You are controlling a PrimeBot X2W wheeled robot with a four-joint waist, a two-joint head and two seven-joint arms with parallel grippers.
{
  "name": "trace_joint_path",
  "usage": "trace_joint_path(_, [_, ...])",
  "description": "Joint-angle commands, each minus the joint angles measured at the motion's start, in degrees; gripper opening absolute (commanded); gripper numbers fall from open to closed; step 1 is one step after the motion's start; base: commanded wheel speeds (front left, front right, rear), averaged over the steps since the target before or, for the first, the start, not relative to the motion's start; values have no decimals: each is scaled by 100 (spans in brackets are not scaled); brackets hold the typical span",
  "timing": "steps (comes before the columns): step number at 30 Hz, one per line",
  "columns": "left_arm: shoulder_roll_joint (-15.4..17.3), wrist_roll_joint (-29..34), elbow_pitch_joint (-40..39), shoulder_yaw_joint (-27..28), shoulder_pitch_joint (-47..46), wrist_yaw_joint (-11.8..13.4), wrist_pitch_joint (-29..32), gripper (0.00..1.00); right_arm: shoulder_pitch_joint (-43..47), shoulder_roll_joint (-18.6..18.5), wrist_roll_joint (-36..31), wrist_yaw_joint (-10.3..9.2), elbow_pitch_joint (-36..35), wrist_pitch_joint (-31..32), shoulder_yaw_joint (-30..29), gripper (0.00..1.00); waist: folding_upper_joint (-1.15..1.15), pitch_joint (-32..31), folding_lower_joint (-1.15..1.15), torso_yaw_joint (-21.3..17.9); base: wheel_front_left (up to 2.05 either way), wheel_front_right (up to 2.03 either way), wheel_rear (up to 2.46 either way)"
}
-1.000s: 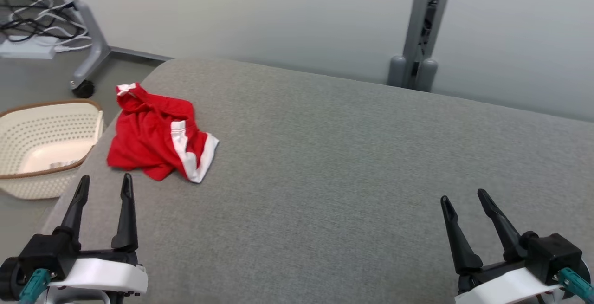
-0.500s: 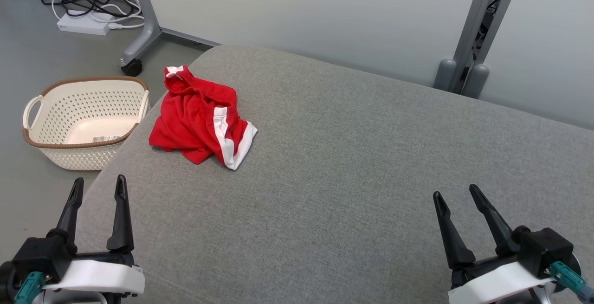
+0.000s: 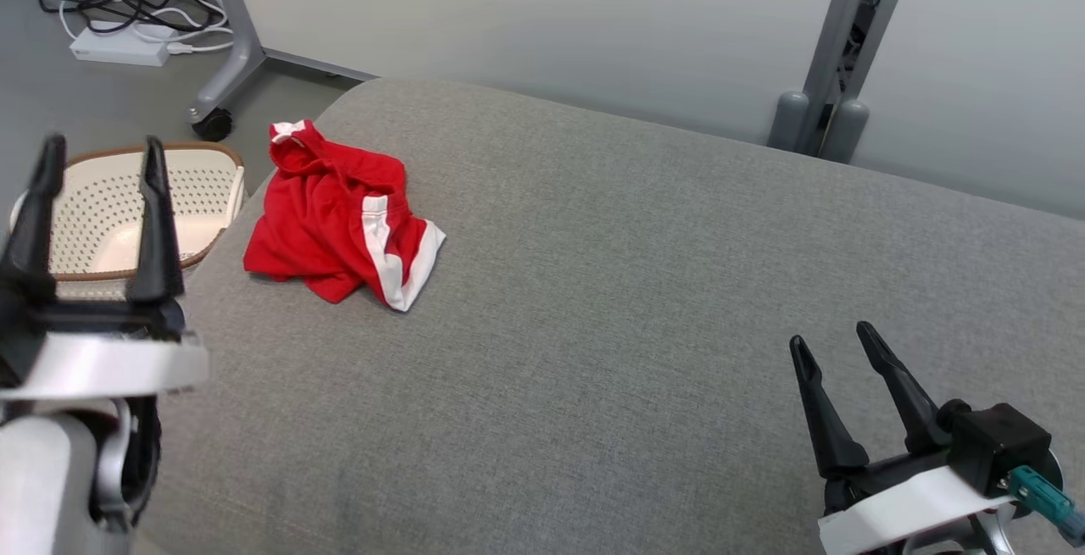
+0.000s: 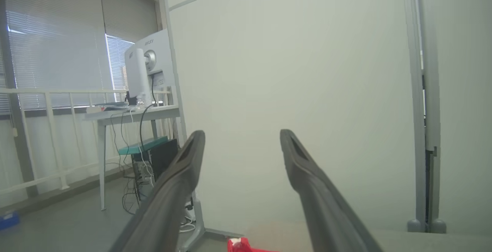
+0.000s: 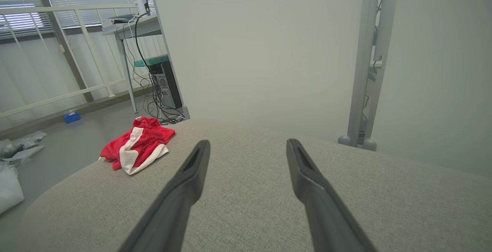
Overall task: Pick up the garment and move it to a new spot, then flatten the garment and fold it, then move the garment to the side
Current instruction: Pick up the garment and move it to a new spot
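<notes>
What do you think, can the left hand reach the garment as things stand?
Probably yes. The left hand is open and empty. The garment lies uncovered on the cushion, near the edge on that hand's side, and nothing stands between them.

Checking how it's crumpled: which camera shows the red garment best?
The head view: the red garment lies whole, seen from above. The right wrist view shows it smaller and low-angled; the left wrist view catches a red scrap at its bottom edge.

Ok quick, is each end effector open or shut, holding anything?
Left end effector: open, holding nothing.
Right end effector: open, holding nothing.
</notes>
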Motion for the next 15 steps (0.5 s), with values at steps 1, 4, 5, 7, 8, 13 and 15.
trace_joint_path(1, [101,76,-27,29,-254,1,75,100,-53,-44,-19,-1,-18,18,15,100,0,91,0,-142,0,0,0])
trace_joint_path(4, [260,64,-2,-5,-933,-78,465,100,-136,-63,-20,-1,-69,39,15,100,0,241,0,-393,0,0,0])
trace_joint_path(5, [306,16,57,-2,-1166,-118,590,100,-164,-73,-29,-1,-86,43,24,100,0,318,0,-485,0,0,0])
trace_joint_path(7, [392,-86,388,-19,-1578,-204,923,100,-207,-104,-24,0,-117,50,59,100,0,473,0,-685,0,0,0])
trace_joint_path(8, [411,-159,579,-43,-1795,-281,1070,100,-233,-121,-16,0,-127,45,61,100,0,558,0,-783,0,0,0])
trace_joint_path(13, [435,-467,2039,-210,-2542,-605,1808,100,-462,-170,36,0,-148,-18,71,100,0,1063,0,-1281,0,0,0])
trace_joint_path(15, [417,-583,2669,-201,-2773,-690,1934,100,-556,-181,53,0,-137,-40,78,100,0,1260,0,-1454,0,0,0])
